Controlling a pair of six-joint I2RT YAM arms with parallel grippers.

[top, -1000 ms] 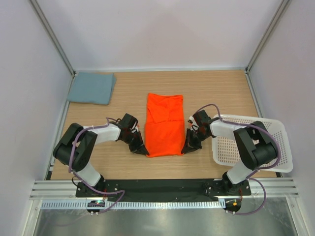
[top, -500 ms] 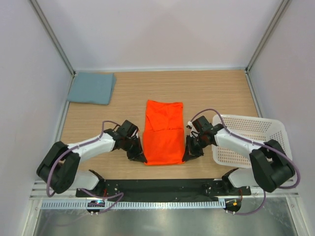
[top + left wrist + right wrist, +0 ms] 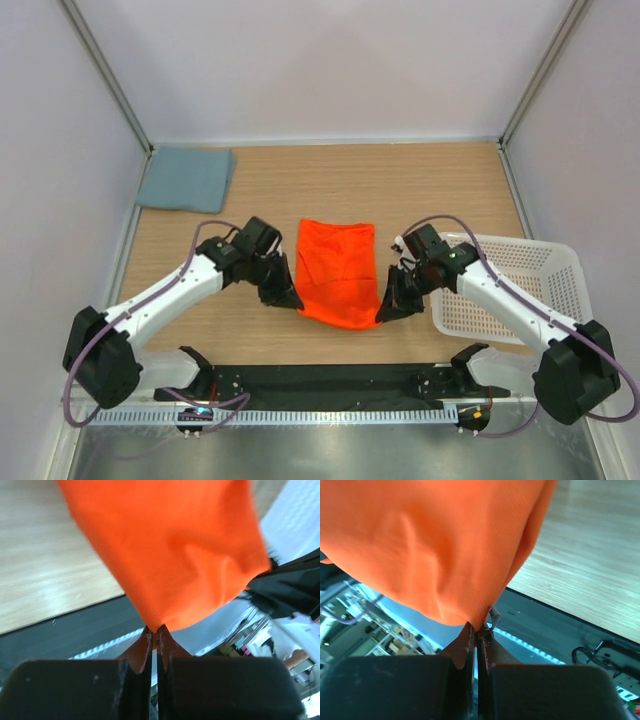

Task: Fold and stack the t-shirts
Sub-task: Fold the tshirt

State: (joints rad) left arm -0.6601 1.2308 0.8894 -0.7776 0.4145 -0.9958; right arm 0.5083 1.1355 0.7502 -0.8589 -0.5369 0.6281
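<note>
The orange t-shirt (image 3: 338, 270) lies partly folded in the middle of the table, its near edge lifted off the wood. My left gripper (image 3: 292, 302) is shut on the near left corner of the orange t-shirt (image 3: 170, 550). My right gripper (image 3: 382, 312) is shut on the near right corner of the same orange t-shirt (image 3: 435, 540). Between the two grippers the cloth sags. At the far left corner of the table the grey-blue t-shirt (image 3: 187, 179) lies folded flat.
A white perforated basket (image 3: 510, 285) stands at the right edge of the table, right beside my right arm. The black base rail (image 3: 330, 382) runs along the near edge in front of the lifted cloth. White walls close in the table on three sides.
Both grippers have raised the near edge of the orange t-shirt off the table. The shirt looks shorter now and sags between them.
</note>
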